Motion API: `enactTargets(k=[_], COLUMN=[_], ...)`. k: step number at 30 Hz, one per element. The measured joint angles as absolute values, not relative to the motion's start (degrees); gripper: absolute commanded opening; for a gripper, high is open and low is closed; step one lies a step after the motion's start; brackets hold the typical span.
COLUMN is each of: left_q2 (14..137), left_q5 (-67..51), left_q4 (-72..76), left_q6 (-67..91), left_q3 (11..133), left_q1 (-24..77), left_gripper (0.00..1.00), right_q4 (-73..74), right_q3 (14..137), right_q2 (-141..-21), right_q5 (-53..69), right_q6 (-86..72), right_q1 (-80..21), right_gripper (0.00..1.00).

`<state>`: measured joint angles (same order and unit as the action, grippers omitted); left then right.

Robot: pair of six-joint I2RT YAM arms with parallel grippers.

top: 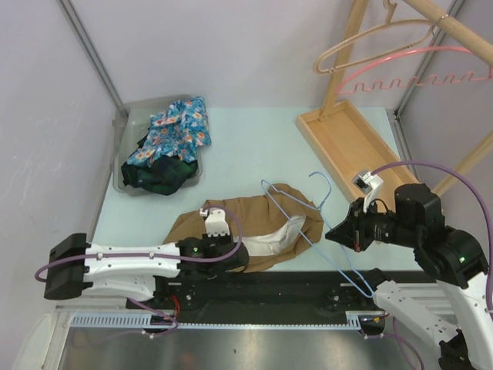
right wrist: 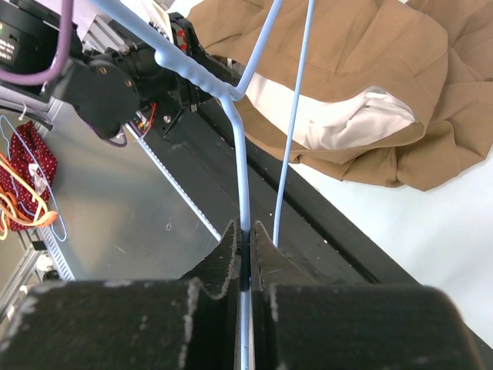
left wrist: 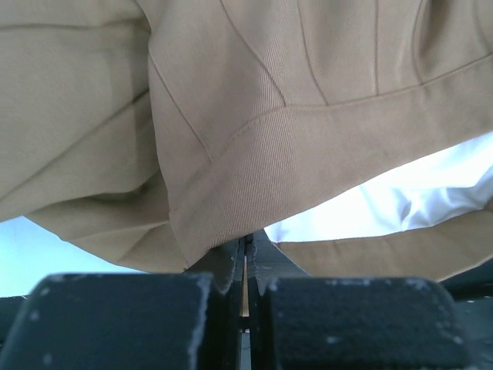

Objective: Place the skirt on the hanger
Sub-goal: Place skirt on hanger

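Top view, table read as a clock face, arm bases at 6.

- Skirt [top: 258, 220]: tan, lying crumpled on the table between centre and 6 o'clock, close to the near edge. White lining [top: 271, 240] shows at its open waist, on the side facing 5 o'clock.
- Left gripper [left wrist: 245, 258]: comes in low from 8 o'clock and sits at the skirt's near edge. Claw clenched. The left wrist view shows the two fingers pressed together with a thin strip of tan cloth between them, so it is grasping the skirt at the seamed band.
- Right gripper [right wrist: 246, 235]: at 4 o'clock, just right of the skirt and raised off the table. Claw clenched on the wire of the hanger [right wrist: 241, 173].
- Hanger: pale blue wire, tilted. Its lower end hangs past the near edge of the table; its upper part and hook reach over the right side of the skirt. From these views I cannot tell whether wire and cloth touch.
- Bin [top: 122, 131]: at 10 o'clock, holding a blue floral garment [top: 181, 127] on top of dark cloth.
- Wooden rack [top: 347, 146]: at 2 o'clock, with a pink hanger [top: 420, 71] and a wooden hanger [top: 370, 40] on its bar, well apart from the skirt.
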<state>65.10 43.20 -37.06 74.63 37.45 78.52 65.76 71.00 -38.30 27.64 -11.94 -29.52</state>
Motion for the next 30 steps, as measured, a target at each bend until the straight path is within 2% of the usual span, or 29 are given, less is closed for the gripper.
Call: enactTargets(k=[14, 24, 30], left_q2=[47.2, 44.3, 43.7], left_q5=[34.7, 23.6, 16.9], left_q4=[-34.1, -27.4, -24.8], left_q6=[60.2, 49.1, 43.9], left_q3=[37.5, 37.1, 36.5], left_q1=[65.9, 55.3, 50.4], left_gripper=[0.0, 0.0, 0.0], right_q4=[63.5, 63.8, 63.6], right_q3=[71.0, 71.0, 69.5], right_q2=[-38.9, -40.2, -42.6], right_q5=[30.3, 36.1, 32.3], right_q6=[-10.2, -6.6, -7.1], right_q1=[-29.8, -32.8, -40.3], right_gripper=[0.0, 0.0, 0.0])
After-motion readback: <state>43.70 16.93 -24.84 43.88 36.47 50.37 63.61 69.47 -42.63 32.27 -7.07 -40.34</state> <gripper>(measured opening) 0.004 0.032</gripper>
